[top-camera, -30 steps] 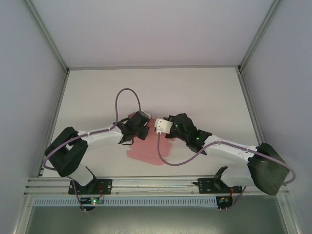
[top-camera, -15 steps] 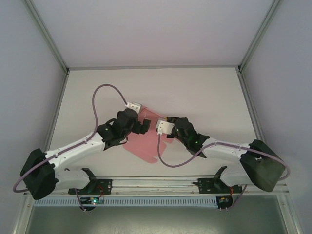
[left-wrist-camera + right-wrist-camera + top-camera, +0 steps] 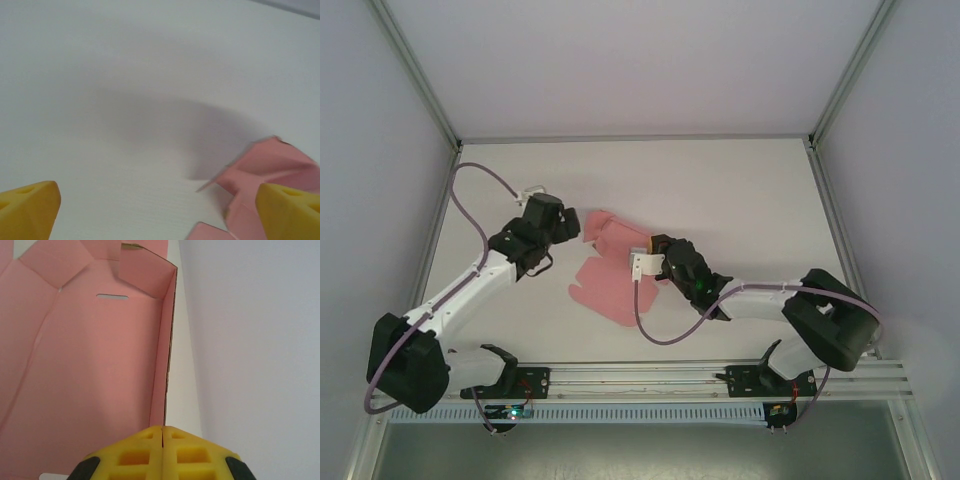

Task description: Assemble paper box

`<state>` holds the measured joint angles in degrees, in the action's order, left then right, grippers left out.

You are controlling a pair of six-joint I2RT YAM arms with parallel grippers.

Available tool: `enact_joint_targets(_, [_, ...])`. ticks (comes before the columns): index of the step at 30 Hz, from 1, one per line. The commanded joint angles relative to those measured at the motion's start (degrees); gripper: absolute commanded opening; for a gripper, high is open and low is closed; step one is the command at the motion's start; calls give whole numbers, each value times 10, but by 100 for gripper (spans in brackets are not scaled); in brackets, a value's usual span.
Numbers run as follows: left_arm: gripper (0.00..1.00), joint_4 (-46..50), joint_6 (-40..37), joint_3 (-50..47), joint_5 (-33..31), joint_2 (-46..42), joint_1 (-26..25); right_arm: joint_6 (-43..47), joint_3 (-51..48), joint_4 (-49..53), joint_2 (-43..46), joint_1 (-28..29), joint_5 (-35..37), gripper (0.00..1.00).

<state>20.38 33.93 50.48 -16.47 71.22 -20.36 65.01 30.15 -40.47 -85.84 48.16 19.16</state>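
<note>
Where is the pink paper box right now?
In the top view the paper box lies midway across the table, one wall pinched by the right tool.

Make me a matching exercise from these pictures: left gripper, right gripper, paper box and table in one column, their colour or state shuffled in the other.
1 left gripper
2 right gripper
3 paper box
4 table

A pink, partly folded
B open, holding nothing
C white
D shut on the box's raised wall

Pairs: 1-B, 2-D, 3-A, 4-C
</note>
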Motion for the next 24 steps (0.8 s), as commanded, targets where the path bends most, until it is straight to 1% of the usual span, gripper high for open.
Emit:
enact_joint_targets(1, [100, 21, 44, 12, 36, 18, 49, 73, 4, -74, -22, 16, 37, 0])
enact_joint_targets(5, [100, 8, 45, 30, 55, 66, 93, 115, 5, -98, -42, 31, 40, 0])
enact_joint_targets(6, [100, 11, 50, 38, 56, 81, 102, 124, 4, -69, -47, 33, 38, 0])
enact_joint_targets(7, [100, 12, 55, 47, 57, 96, 109, 130, 4, -118, -51, 34, 36, 0])
enact_joint_targets(8, [100, 12, 60, 58, 52, 114, 115, 133, 5, -123, -54, 35, 32, 0])
enact_joint_targets(10, [100, -4, 69, 71, 49, 144, 119, 135, 8, -123, -61, 38, 25, 0])
enact_joint_targets(13, [100, -30, 57, 97, 91, 196, 124, 153, 1, -159, -71, 46, 23, 0])
enact_joint_targets(15, [100, -28, 46, 120, 99, 228, 125, 167, -8, -190, -77, 52, 24, 0])
enact_joint_targets(17, [100, -23, 44, 137, 102, 252, 127, 168, -14, -200, -76, 57, 24, 0])
enact_joint_targets(20, [100, -58, 34, 137, 134, 268, 128, 162, -22, -201, -72, 66, 26, 0])
enact_joint_targets(24, [100, -79, 15, 139, 152, 275, 127, 162, -26, -198, -73, 72, 28, 0])
